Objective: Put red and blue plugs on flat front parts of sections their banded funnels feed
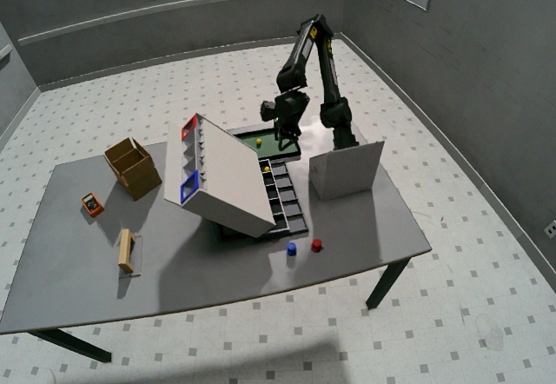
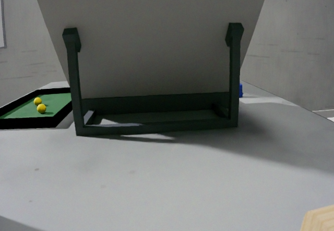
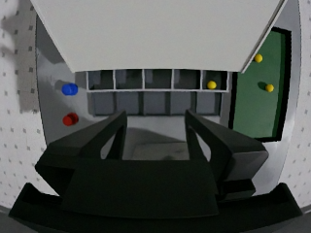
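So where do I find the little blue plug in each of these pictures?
Top: the blue plug is near the table's near edge, left of the red plug.
Exterior: only a sliver of it shows, at right, just past the dark stand's upright.
Wrist: at left, above the red plug.
Shared landmark: the green marble tray.

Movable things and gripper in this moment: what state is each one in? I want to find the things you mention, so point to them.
Gripper (image 1: 287,146) (image 3: 155,115): partly open, nothing between the fingers.
Red plug (image 1: 316,245) (image 3: 71,119): on the table, not placed.
Blue plug (image 1: 291,248) (image 3: 70,89): on the table, not placed.
Yellow marble (image 1: 267,169) (image 3: 212,84): in the section nearest the green tray.
Green tray (image 1: 242,138) (image 2: 26,123) (image 3: 253,116): holding two marbles.
Cardboard box (image 1: 142,177): open-topped, flaps up.
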`<state>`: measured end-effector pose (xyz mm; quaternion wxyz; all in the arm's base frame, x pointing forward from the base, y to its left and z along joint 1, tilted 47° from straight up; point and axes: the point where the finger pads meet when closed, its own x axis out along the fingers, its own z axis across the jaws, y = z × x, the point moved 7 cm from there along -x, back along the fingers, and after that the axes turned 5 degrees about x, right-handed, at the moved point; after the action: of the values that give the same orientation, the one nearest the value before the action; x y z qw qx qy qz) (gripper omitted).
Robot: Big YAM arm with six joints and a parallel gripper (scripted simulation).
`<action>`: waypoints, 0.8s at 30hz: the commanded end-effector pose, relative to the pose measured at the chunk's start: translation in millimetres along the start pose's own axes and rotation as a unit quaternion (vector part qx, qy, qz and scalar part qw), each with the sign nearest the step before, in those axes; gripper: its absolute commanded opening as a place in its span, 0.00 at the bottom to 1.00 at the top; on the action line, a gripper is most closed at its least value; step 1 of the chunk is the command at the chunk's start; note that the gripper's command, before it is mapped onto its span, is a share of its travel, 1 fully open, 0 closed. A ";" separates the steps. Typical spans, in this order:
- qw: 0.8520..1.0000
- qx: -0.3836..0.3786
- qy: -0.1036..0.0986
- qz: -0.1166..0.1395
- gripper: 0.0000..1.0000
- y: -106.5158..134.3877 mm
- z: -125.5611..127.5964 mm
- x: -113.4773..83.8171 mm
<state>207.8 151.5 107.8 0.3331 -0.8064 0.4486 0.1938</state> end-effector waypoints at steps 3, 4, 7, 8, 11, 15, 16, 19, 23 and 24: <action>1.000 0.011 -0.010 -0.015 0.56 -10.7 7.5 -7.8; 1.000 0.011 -0.010 -0.015 0.56 -10.7 7.5 -7.8; 1.000 0.011 -0.010 -0.015 0.56 -10.7 7.5 -7.8; 1.000 0.011 -0.010 -0.015 0.56 -10.7 7.5 -7.8; 1.000 0.011 -0.010 -0.015 0.63 -10.3 8.2 -7.5; 1.000 0.013 -0.011 -0.012 0.63 -9.1 11.0 -6.8; 1.000 0.013 -0.011 -0.010 0.63 -8.5 12.3 -6.4; 1.000 0.013 -0.011 -0.006 0.63 -6.5 17.6 -4.4; 1.000 0.015 -0.012 -0.003 0.63 -6.2 23.0 -3.3; 1.000 0.016 -0.013 -0.001 0.63 -6.0 26.3 -2.6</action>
<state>205.1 154.8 92.7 0.3273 -0.8025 0.4578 0.1983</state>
